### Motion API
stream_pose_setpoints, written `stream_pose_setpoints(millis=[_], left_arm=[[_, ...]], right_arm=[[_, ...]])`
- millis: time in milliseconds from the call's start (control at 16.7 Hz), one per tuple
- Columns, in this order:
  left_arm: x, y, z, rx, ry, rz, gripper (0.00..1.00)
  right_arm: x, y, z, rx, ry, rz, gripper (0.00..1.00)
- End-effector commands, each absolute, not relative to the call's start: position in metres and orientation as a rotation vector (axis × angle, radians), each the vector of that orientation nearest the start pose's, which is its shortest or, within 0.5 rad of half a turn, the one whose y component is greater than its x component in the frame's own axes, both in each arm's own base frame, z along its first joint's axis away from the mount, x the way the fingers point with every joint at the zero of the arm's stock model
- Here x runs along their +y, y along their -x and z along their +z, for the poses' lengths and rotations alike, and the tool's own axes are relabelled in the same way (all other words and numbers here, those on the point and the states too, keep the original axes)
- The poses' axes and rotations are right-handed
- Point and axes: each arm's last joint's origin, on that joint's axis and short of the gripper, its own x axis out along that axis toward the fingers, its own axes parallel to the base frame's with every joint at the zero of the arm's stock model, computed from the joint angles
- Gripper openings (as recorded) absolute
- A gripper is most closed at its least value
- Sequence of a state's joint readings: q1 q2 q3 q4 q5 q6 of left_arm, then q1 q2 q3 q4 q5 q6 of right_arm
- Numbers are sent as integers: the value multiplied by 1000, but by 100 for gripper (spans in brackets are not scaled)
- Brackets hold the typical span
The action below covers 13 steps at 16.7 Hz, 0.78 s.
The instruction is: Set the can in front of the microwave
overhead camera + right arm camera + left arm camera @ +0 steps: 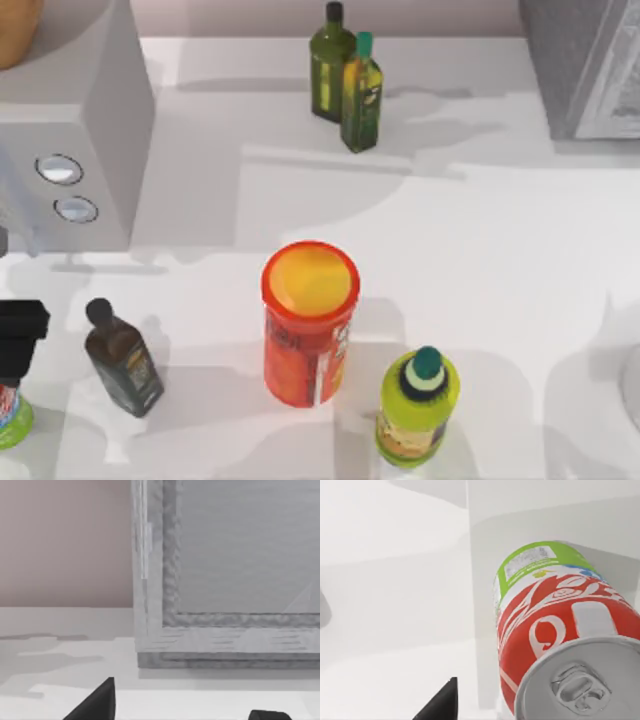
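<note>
The can (10, 412), red above a green base, stands at the table's left edge, nearer the front than the microwave (95, 120), a light grey box with two round dials (60, 168). My left gripper (20, 335) hangs directly over the can. In the left wrist view the can (555, 630) looms close, silver top and pull tab toward the camera. One dark fingertip (442, 702) stands apart from its side, and the other finger is hidden. My right gripper (185, 711) is parked at the table's right, open with nothing between its fingers.
An orange-red tube with a yellow lid (310, 325) stands mid-table, a yellow-green bottle with a teal cap (418, 405) to its right. A dark bottle (123, 357) stands just right of the can. Two green bottles (345, 75) stand at the back; a speckled grey box (585, 65) fills the back right.
</note>
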<state>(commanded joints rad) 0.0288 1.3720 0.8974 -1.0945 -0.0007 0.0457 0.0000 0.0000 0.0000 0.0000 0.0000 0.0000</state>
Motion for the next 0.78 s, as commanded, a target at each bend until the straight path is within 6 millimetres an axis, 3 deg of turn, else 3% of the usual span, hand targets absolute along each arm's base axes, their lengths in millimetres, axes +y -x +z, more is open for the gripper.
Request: stream_pose_setpoints(millis=[480, 780], left_arm=[[7, -219, 202, 1569, -18, -16, 100], [7, -220, 232, 1579, -18, -15, 100]], right_arm=[[-1, -106, 160, 0, 0, 0, 100], [-1, -106, 160, 0, 0, 0, 100]])
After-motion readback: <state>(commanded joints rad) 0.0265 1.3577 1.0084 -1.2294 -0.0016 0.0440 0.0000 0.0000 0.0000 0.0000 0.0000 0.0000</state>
